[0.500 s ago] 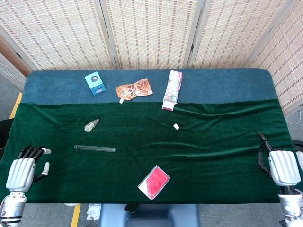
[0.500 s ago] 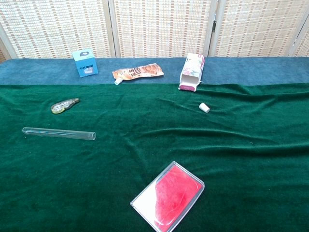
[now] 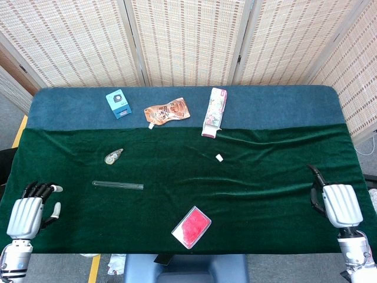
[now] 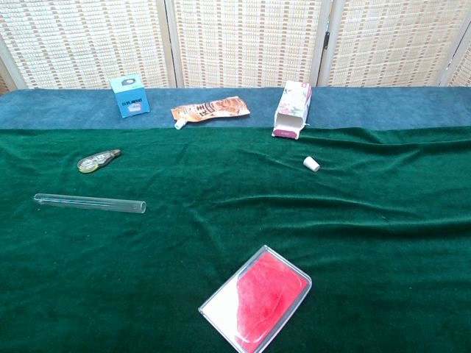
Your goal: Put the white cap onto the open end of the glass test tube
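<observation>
Still apart: white cap (image 4: 311,163), glass test tube (image 4: 89,202), both hands empty.

Open green cloth (image 3: 265,177) lies between right hand (image 3: 337,203) and white cap (image 3: 219,157); red card case (image 3: 191,227) sits nearer the front edge.

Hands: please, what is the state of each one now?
Left hand: open, holding nothing.
Right hand: holding nothing; partly open.
</observation>
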